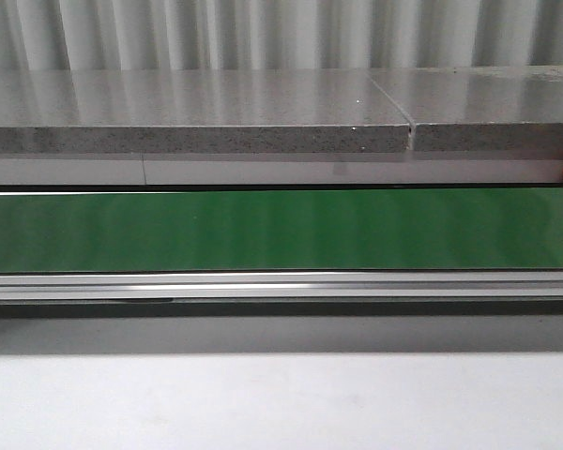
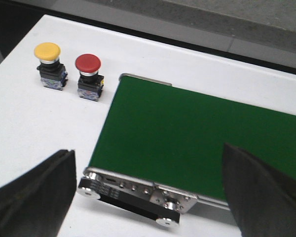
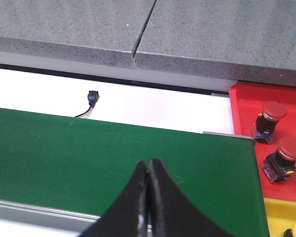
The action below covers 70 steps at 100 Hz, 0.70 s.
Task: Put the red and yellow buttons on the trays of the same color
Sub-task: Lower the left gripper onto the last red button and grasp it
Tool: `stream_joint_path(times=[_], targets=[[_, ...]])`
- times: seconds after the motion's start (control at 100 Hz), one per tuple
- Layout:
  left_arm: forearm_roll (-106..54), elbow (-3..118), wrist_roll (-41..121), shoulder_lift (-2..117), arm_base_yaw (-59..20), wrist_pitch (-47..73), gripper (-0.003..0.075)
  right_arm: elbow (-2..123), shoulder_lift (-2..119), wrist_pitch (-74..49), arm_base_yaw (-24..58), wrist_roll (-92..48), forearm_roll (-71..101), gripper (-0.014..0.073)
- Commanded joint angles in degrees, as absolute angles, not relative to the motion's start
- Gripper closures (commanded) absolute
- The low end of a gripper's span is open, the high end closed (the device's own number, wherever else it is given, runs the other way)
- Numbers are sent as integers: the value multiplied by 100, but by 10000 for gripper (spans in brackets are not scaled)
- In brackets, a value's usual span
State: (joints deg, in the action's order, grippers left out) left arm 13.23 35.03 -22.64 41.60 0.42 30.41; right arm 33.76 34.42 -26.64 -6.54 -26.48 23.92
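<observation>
Sitting at the upper left of the left wrist frame: yellow button (image 2: 48,64) and, just right of it, red button (image 2: 88,76), both upright on the white table (image 2: 24,123), close beside the end of the green belt (image 2: 197,143) but apart from it. Hanging wide open and holding nothing over that belt end: left hand (image 2: 148,192). Risking, on a descent toward the red one, a finger clipping the yellow neighbour and tipping it, the two standing so near each other; risking also a slip off the domed cap if pinched too high. Resting further right, in the right wrist frame: right hand (image 3: 148,197), fingers pressed together on nothing, over the belt. Lying at the right edge: red tray (image 3: 246,106) already carrying two red buttons (image 3: 276,143); yellow tray (image 3: 278,219) barely showing in the lower right corner. Risking a drop onto those occupants, crowding or toppling them.
</observation>
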Motion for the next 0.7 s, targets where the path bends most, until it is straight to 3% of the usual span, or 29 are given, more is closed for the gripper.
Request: stream_joint_path(times=[0.0, 0.27, 0.69], targets=[[1278, 4048, -2406, 4896, 308, 2522, 134, 3563, 3411, -2293, -650, -2706, 2448, 661], [454, 5239, -2502, 7148, 1137, 2408, 134, 3563, 3411, -2298, -650, -2706, 2448, 661], [324, 6880, -2502, 9472, 1229, 2577, 134, 3563, 3411, -2298, -650, -2706, 2448, 661]])
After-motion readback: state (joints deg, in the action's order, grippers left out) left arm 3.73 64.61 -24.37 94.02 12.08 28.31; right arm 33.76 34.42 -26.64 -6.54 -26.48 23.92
